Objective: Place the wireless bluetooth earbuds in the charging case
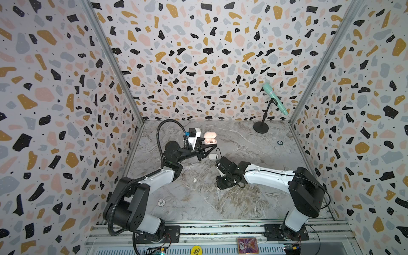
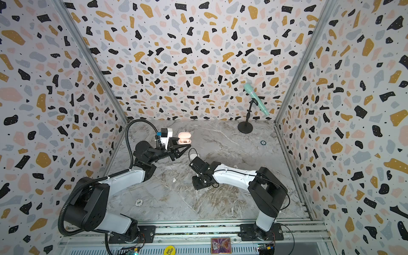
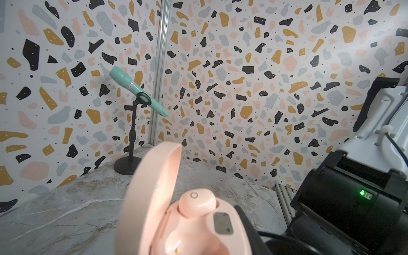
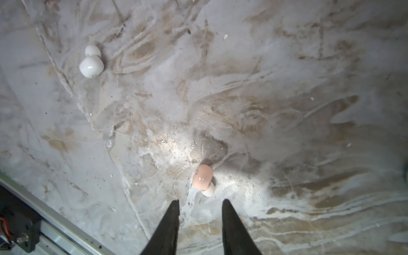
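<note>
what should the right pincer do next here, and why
Probably ease the right pincer forward slightly so its tips straddle the pink earbud, then close. Its jaws stand apart with nothing between them, and the earbud lies on the marble table just beyond the tips. The left pincer holds the open pink charging case, which seems to have one socket empty.

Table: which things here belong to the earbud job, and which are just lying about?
Job: open pink case, pink earbud, white earbud, white case.
Lying about: mint microphone on its stand, poker chip, card.
</note>
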